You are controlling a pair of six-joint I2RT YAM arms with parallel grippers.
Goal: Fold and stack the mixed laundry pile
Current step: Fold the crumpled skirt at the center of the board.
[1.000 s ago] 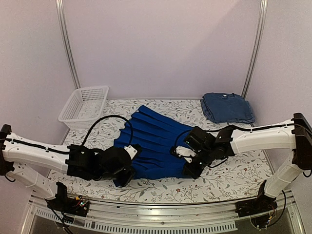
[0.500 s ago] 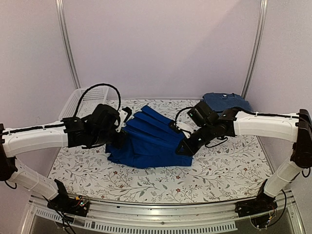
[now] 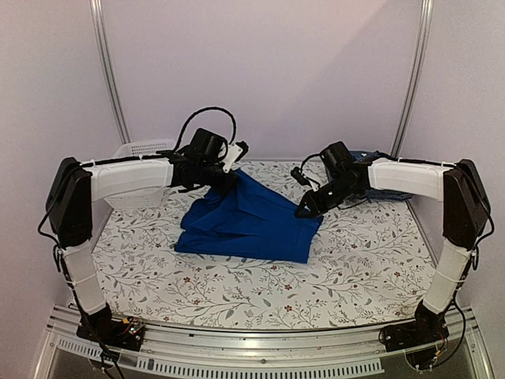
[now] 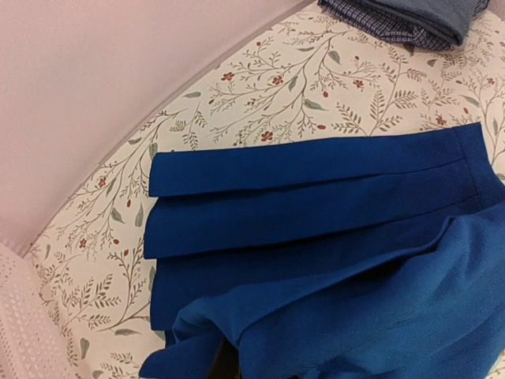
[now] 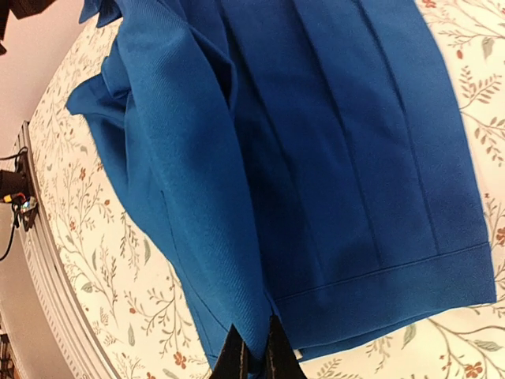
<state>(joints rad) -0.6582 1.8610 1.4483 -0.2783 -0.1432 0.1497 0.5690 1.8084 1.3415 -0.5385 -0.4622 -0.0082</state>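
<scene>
I have lifted the near edge of the royal-blue garment up and over toward the far side. My left pincer and right pincer each clamp that raised edge. The garment lies mid-table, with bare cloth in front and the folded stack far right.

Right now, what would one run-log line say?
left claw: shut on royal-blue garment | right claw: shut on royal-blue garment | fold: unfinished
</scene>
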